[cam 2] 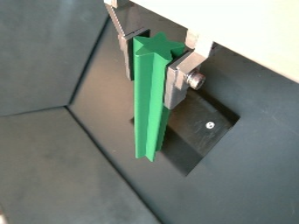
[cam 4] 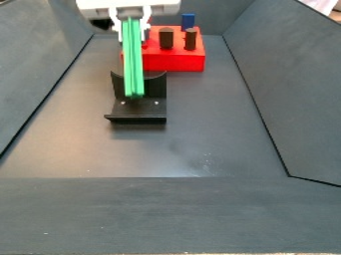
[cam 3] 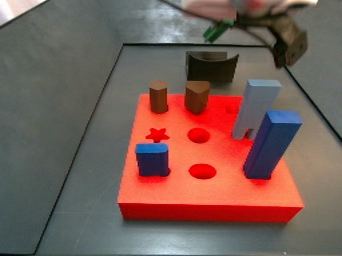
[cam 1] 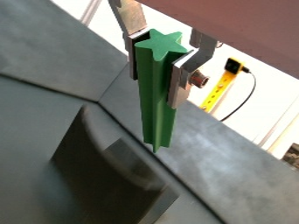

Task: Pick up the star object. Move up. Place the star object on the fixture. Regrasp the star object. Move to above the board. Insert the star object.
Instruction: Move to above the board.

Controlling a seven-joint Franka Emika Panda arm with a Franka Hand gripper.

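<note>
A: How was the claw [cam 2: 160,59] set at that moment?

B: Pinched on the star object [cam 2: 149,96], near the rod's top end. In both wrist views the silver fingers [cam 1: 132,19] pressed the green ridged sides from two sides, with the star-shaped end face showing between them and the rod hanging at a tilt.

A: And where was that in the scene?

B: In a side view the claw [cam 4: 130,14] sat at the upper left of the frame, the star object [cam 4: 131,58] beneath it. Its lower end was in the air, clear above the fixture [cam 4: 138,104], the dark bracket on its base plate on the desk [cam 4: 200,139].

A: So how far along?

B: My judgement: pickup and lift were done, and the rod was being carried in the air, not yet placed on the fixture. Regrasp, the move over the board [cam 3: 214,180] and insertion remained.

A: Was the board ready?

B: The red slab held blue blocks [cam 3: 273,145] and brown pegs [cam 3: 197,96], and the star-shaped hole [cam 3: 158,134] at centre left was empty. In that view the claw was only a blur at the top edge.
</note>
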